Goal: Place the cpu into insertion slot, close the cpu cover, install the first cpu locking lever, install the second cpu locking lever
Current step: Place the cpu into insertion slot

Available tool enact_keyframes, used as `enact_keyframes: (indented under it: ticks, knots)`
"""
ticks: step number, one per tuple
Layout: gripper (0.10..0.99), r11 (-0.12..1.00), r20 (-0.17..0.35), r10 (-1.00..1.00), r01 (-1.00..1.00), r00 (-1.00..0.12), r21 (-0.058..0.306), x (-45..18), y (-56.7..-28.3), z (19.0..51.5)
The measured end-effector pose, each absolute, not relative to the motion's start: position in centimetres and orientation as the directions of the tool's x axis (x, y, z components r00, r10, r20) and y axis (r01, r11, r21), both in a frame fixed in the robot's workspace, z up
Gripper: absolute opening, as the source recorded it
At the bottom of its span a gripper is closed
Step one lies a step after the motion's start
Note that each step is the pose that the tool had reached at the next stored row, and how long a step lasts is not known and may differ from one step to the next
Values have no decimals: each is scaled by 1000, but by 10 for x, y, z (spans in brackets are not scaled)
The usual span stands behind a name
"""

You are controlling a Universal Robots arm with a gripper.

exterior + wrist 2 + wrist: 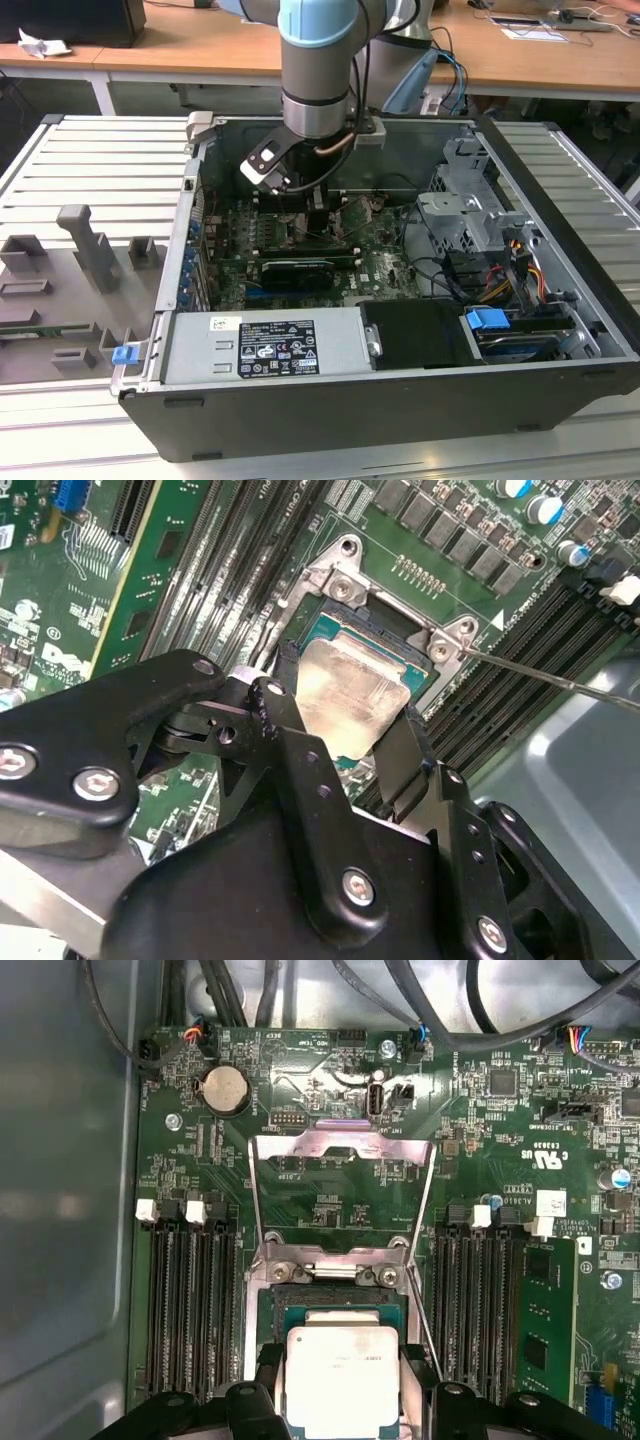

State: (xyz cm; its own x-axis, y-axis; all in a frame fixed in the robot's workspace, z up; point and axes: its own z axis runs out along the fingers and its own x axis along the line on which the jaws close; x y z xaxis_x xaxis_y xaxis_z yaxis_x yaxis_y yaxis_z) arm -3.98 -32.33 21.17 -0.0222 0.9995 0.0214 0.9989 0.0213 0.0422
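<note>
In the exterior view the arm (pixel 318 70) is reaching down into the open computer case (pixel 560 330), and the gripper (pixel 318 210) is hanging low over the green board (pixel 385 265). The case walls are standing on all sides, so a sideways drift is risking a knock. In the second wrist view the gripper (pixel 340 712) is clenching the cpu (pixel 350 680) by two opposite edges, with its black fingers (pixel 285 730) flanking the silvery face. The chip is hovering just above the insertion slot (pixel 370 615), and I cannot tell whether it is lying level with the rim. That, in my judgement, is where the trouble is lying: a chip going down skewed or turned would be catching on the metal rim or bearing on the socket's contacts, and one let go too high would be landing crooked. A thin locking lever (pixel 545 677) is sticking out beside the slot, near enough for a finger to be snagging it. In the first wrist view the cpu (pixel 340 1390) is sitting between the fingertips over the near part of the insertion slot (pixel 330 1298), while the cpu cover (pixel 340 1138) is standing swung open beyond it. A bump could be tipping that frame down onto chip or fingers. The memory slots (pixel 190 1310) are running along both sides, leaving little room for correcting sideways.
</note>
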Motion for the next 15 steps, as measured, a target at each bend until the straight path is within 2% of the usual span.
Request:
enact_keyframes:
  ticks: [4,15]
  knots:
    - [541,-16,21,1000,999,16,42,-40,-323,209]
    - [541,-16,20,1000,999,16,36,-38,-319,199]
